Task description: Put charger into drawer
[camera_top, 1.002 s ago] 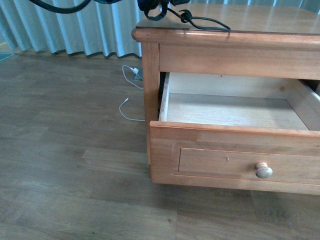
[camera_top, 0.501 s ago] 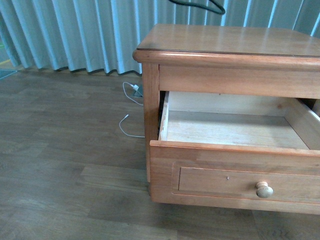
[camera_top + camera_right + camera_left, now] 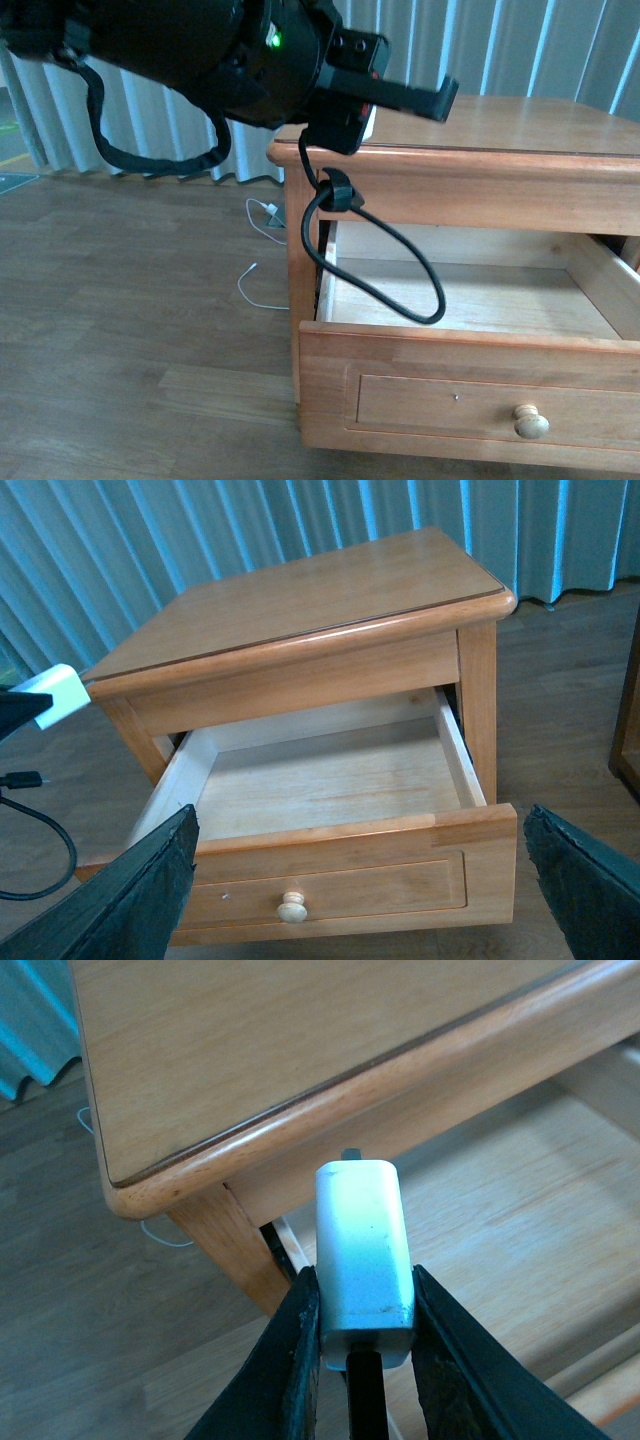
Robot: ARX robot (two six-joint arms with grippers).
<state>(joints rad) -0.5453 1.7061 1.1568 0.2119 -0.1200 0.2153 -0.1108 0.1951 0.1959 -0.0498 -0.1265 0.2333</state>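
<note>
My left gripper [image 3: 375,110] is shut on the charger [image 3: 368,122], a small white cube, and holds it in the air at the nightstand's front left corner. The charger's black cable [image 3: 400,285] hangs in a loop down over the open drawer [image 3: 460,342]. In the left wrist view the charger [image 3: 362,1250] sits between both fingers of the left gripper [image 3: 362,1278], above the drawer's pale floor [image 3: 520,1210]. My right gripper [image 3: 365,880] is open and empty, in front of the drawer [image 3: 300,835]. From there the charger [image 3: 55,695] shows at the far left.
The nightstand top [image 3: 500,125] is bare. The drawer front has one round pale knob [image 3: 531,422]. A thin white cable [image 3: 262,215] lies on the wooden floor left of the nightstand, before a pale curtain [image 3: 180,130]. Dark furniture [image 3: 630,710] stands to one side.
The black cable lay on the nightstand top, then was lifted away. My left arm has now come down into view with the charger, and the cable hangs over the open drawer.
</note>
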